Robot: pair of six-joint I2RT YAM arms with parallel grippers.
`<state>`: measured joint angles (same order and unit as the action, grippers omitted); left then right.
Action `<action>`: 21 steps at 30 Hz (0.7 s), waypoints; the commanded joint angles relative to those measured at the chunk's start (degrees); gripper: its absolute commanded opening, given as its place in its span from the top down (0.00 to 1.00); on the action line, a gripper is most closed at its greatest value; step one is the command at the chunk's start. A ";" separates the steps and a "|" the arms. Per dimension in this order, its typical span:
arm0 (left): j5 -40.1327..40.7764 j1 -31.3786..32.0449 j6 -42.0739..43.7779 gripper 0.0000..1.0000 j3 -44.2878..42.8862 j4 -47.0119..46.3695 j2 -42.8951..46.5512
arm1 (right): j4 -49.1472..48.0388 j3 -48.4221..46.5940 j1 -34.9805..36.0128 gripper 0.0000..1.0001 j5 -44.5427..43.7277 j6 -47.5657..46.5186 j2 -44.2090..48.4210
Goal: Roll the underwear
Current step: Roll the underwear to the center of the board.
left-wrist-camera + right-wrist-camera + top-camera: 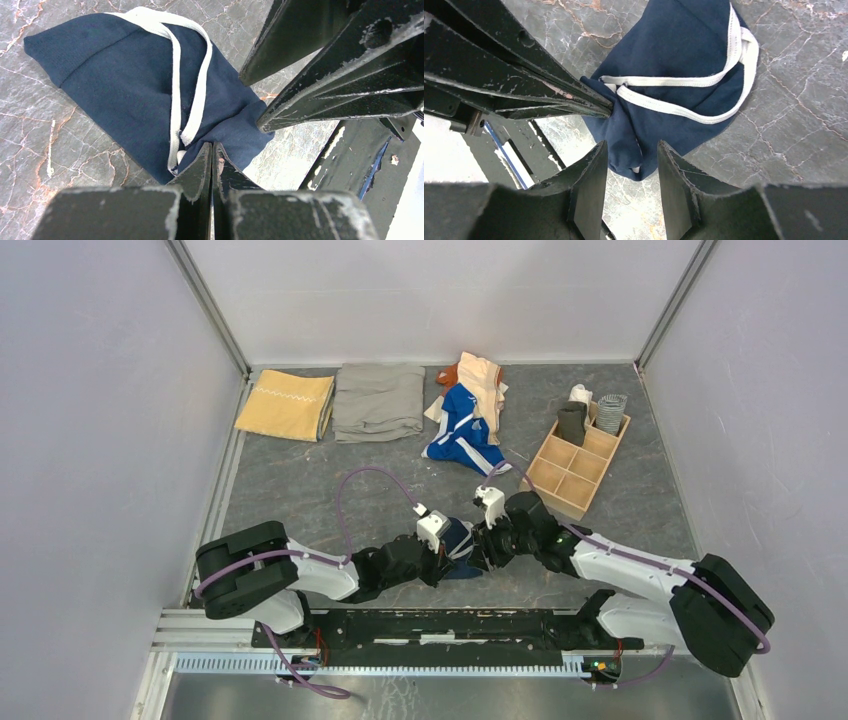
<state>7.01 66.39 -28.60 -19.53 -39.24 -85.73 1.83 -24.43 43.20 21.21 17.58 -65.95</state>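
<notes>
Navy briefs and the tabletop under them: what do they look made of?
The navy briefs: soft matte knit, likely cotton; fine ribbing shows and it creases and bunches. The white trim: a stitched fabric binding. The tabletop: hard, grey, marble-veined with faint sheen; stone or printed laminate, cannot tell.

Matt navy knit-cloth briefs (125,100), white-trimmed, on glossy marble-patterned tabletop (60,150), perhaps laminate; pale bare-wood box (555,495).

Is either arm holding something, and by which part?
The left tool is shut on the navy underwear, pinching its bunched edge beside the white trim. The right tool stands open astride a fold, not gripping.
</notes>
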 commanded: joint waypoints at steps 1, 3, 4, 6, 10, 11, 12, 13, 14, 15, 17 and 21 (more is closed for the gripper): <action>0.88 -0.59 -1.20 0.98 1.25 6.13 -1.94 | 0.22 -2.48 0.96 0.53 -4.71 -1.56 -1.03; 0.78 -0.58 -1.20 0.98 1.25 6.04 -2.06 | -0.08 -2.23 1.09 0.54 -4.40 -1.68 -1.36; 0.75 -0.63 -1.23 0.98 1.25 6.01 -2.07 | -0.35 -2.12 1.15 0.55 -4.03 -1.67 -1.52; 0.78 -0.65 -1.20 0.98 1.29 5.96 -2.07 | -0.44 -2.03 1.27 0.57 -3.55 -1.79 -1.91; 0.82 -0.57 -1.20 0.98 1.40 5.98 -2.07 | 0.05 -2.05 1.26 0.65 -4.00 -2.37 -2.16; 0.78 -0.63 -1.20 0.98 1.42 5.95 -2.00 | 0.51 -2.11 1.29 0.67 -4.65 -2.54 -2.19; 0.74 -0.57 -1.20 0.98 1.50 5.94 -2.03 | 1.33 -2.28 1.27 0.70 -5.76 -2.91 -2.16; 0.87 -0.57 -1.22 0.98 1.58 5.99 -1.92 | 2.12 -2.48 1.23 0.72 -7.39 -3.35 -2.07; 0.82 -0.67 -1.20 0.98 1.60 6.02 -1.85 | 2.85 -2.63 1.26 0.73 -9.17 -3.83 -1.99; 0.90 -0.70 -1.20 0.98 1.68 5.96 -1.81 | 3.77 -2.86 1.33 0.74 -10.56 -4.25 -1.85; 0.83 -0.68 -1.22 0.98 1.75 5.99 -1.81 | 5.02 -3.29 1.24 0.74 -13.44 -4.78 -1.31; 0.82 -0.77 -1.20 0.98 1.86 5.95 -1.81 | 5.19 -4.00 1.24 0.70 -14.56 -5.07 1.57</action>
<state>6.90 66.24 -28.60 -19.53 -39.42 -85.89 5.80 -25.80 44.42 10.76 14.37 -67.37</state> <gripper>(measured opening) 0.028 0.289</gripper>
